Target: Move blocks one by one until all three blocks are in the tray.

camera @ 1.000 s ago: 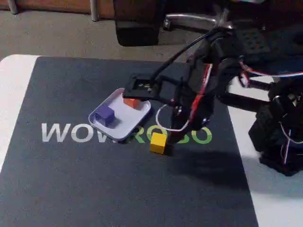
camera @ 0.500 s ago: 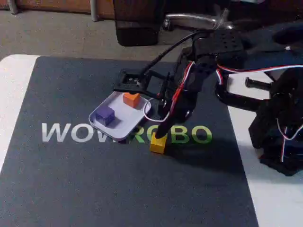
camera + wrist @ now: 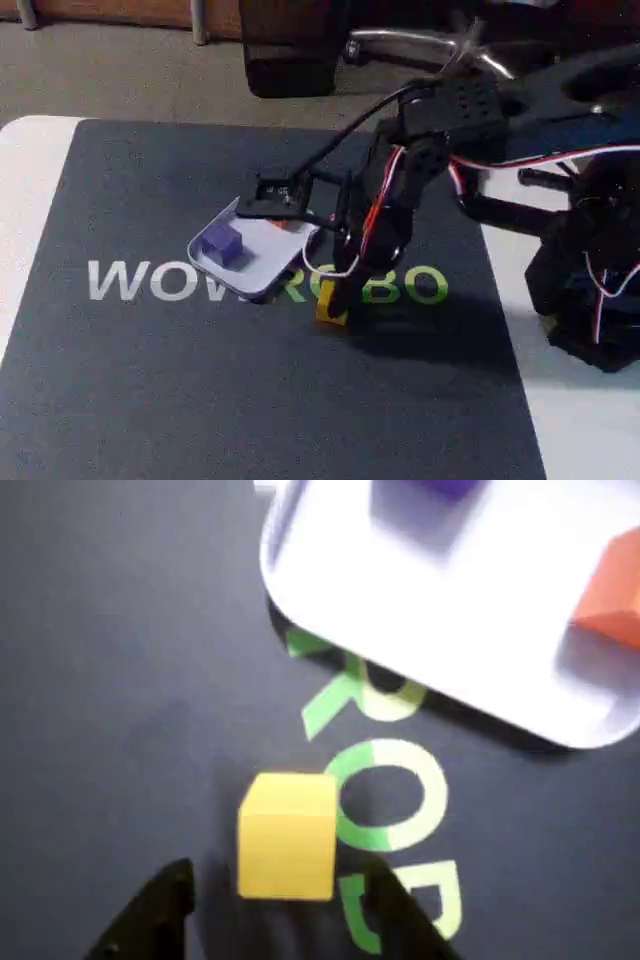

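The yellow block [image 3: 286,832] rests on the dark mat just outside the tray [image 3: 480,640], beside the green lettering. My gripper [image 3: 280,900] is open, its two black fingers coming down on either side of the cube without touching it. In the fixed view the gripper [image 3: 333,300] covers most of the yellow block [image 3: 330,317]. The purple block [image 3: 221,243] lies in the tray [image 3: 250,275], and the orange block [image 3: 612,595] lies in it too, near the far rim; the wrist view cuts off both of these.
A dark mat [image 3: 150,380] printed with white and green letters covers the table. The arm's base and cables [image 3: 590,270] stand at the right. A chair base [image 3: 400,40] and floor lie beyond the table's far edge.
The arm shifted slightly toward the yellow block and dropped lower. Its fingers now straddle the cube, and the arm hides the orange block in the fixed view.
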Available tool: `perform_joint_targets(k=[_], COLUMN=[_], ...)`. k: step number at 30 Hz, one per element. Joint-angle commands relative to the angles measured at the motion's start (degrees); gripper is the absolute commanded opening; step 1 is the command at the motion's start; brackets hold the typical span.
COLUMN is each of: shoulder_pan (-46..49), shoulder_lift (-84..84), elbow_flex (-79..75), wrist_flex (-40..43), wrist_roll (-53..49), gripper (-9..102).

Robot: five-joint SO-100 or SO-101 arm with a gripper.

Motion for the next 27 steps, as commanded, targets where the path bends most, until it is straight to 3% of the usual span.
perform_joint_targets(k=[1,27], shoulder_pan=[-0.18,-0.97], shoulder_lift=[0.26,-6.68], elbow_flex=[-0.18,0.18], wrist_flex=[-0.53,-4.31], wrist_roll=[-0.35,0.18], gripper=[19,18])
